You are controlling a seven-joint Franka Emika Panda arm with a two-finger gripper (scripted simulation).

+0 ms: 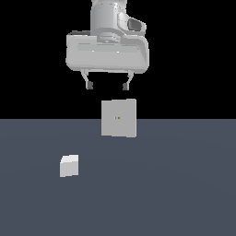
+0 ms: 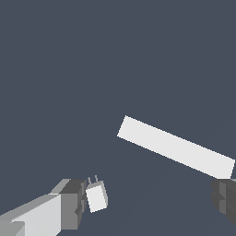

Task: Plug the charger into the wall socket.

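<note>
The charger (image 1: 69, 166) is a small off-white block lying on the grey floor toward the exterior view's left. The wall socket (image 1: 119, 118) is an upright light-grey square plate with two tiny dots at its centre, standing behind the charger and to its right. My gripper (image 1: 106, 85) hangs open and empty high above the floor, over the socket's top edge. In the wrist view the charger (image 2: 97, 196) shows two thin prongs and sits close beside one finger (image 2: 69, 205), apart from it. The socket (image 2: 175, 146) appears there as a long pale bar seen from above.
A flat dark grey floor (image 1: 175, 184) spreads under everything, with a black background behind it. Nothing else stands in view.
</note>
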